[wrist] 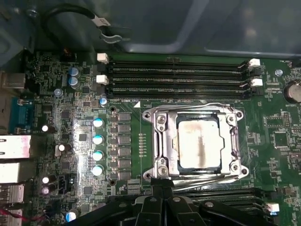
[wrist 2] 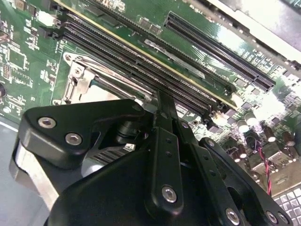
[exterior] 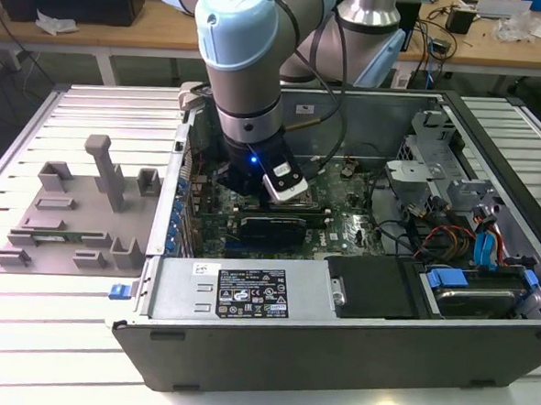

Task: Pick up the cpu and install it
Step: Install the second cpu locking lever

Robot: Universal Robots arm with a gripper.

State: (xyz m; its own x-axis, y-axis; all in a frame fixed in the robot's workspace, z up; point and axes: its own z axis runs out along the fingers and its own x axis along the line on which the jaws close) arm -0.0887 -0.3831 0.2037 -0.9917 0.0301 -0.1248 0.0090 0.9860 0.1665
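Note:
The cpu (wrist: 197, 143), a flat silver square with a smudged top, lies in the socket in the first wrist view. The socket's metal bracket (wrist: 160, 141) frames it on all sides. My gripper (wrist: 162, 189) hangs just off the socket's edge, beside the cpu and not over it. Its black fingers (wrist 2: 164, 113) are pressed together and shut, with nothing visible between them. In the second wrist view the gripper body hides most of the socket, and only a bracket corner (wrist 2: 77, 77) shows. The arm's wrist (exterior: 248, 118) reaches down into the open computer case (exterior: 243, 348).
Rows of black memory slots (wrist: 178, 75) run along the socket's far side, and more slots (wrist 2: 211, 47) show in the second wrist view. Blue capacitors (wrist: 98, 146) stand beside the socket. A drive cage and cables (exterior: 470, 242) fill the case at the exterior view's right. A grey fixture plate (exterior: 77, 218) lies outside at its left.

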